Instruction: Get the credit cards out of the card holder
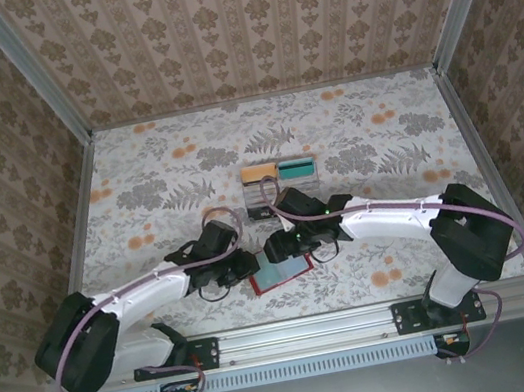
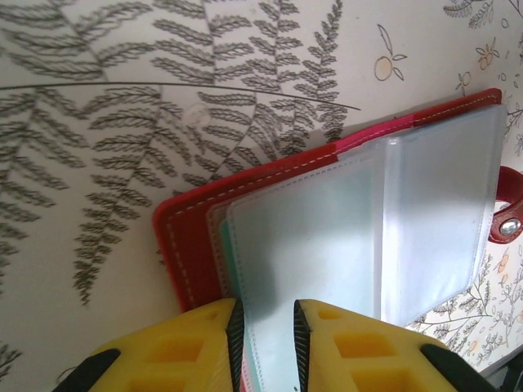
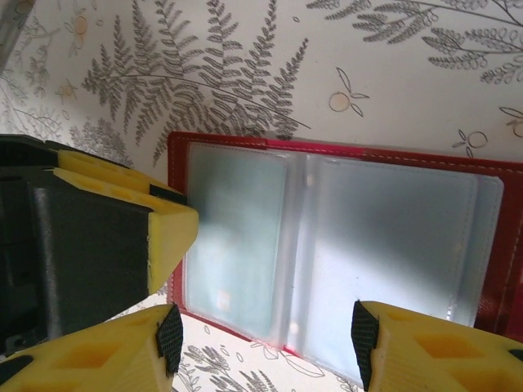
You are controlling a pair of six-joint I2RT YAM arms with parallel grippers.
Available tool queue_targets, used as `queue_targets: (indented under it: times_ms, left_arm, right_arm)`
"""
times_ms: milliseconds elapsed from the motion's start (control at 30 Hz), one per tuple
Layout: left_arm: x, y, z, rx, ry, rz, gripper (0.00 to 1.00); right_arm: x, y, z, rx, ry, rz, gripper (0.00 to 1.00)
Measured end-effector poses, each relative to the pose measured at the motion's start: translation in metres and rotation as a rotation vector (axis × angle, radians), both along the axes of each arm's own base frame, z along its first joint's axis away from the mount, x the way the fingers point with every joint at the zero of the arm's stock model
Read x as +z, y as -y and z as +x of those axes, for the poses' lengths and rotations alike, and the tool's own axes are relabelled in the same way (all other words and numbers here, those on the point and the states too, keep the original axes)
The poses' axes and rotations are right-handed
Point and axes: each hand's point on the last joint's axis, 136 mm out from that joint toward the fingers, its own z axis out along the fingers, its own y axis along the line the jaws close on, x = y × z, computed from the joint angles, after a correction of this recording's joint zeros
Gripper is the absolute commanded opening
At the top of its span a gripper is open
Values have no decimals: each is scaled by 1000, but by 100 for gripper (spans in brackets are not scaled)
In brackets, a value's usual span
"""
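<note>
The red card holder [image 1: 282, 273] lies open on the table between both arms, its clear sleeves [image 3: 392, 229] spread flat. A teal credit card [image 3: 237, 237] shows faintly inside the left sleeve. My left gripper [image 2: 268, 327] stands with its jaws narrow around the edge of the sleeve stack, beside the red cover [image 2: 192, 237]; one of its yellow fingers [image 3: 167, 233] rests at the holder's left edge. Over the holder's far part my right gripper [image 3: 266, 343] hovers open, gripping nothing. From above, the left gripper [image 1: 247, 272] and right gripper [image 1: 287, 250] meet over the holder.
A clear compartment tray [image 1: 279, 175] with orange and teal contents stands just behind the grippers. The holder's snap tab [image 2: 508, 216] sticks out at its right end. The aluminium front rail [image 1: 296, 332] runs in front of the holder's near edge.
</note>
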Motion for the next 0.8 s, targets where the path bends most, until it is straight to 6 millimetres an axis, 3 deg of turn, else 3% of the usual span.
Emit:
queue_targets:
  times_ms: [433, 600, 800]
  left_arm:
    - [6, 5, 3, -7, 21, -15, 26]
    - [-2, 8, 3, -13, 3, -8, 26]
    - [0, 21, 5, -40, 4, -25, 19]
  right_arm:
    - [-8, 4, -9, 12, -4, -43, 59]
    - [-8, 5, -8, 8, 2, -51, 60]
    - [-8, 7, -7, 3, 5, -59, 60]
